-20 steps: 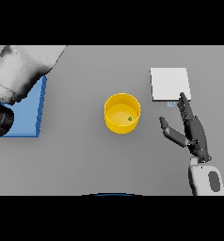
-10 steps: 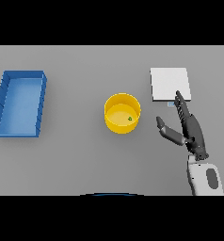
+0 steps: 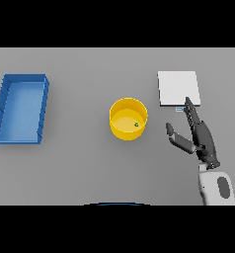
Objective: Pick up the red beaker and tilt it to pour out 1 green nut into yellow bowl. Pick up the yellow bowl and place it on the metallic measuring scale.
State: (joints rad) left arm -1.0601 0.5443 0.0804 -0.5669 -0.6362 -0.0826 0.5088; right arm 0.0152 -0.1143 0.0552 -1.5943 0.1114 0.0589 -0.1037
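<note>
Already a green nut (image 3: 136, 124) lies inside the yellow bowl (image 3: 129, 119) at the middle of the surface (image 3: 90, 168). Near the bowl's right side the right hand (image 3: 201, 136) is held open and empty. The rim should be gripped firmly and the bowl kept level toward the scale (image 3: 177, 88) near the far right edge.

The yellow bowl (image 3: 129, 119) and blue bin (image 3: 20, 108) look like smooth plastic, the measuring scale (image 3: 178, 88) pale matt metal, the grey surface (image 3: 90, 168) matt.
</note>
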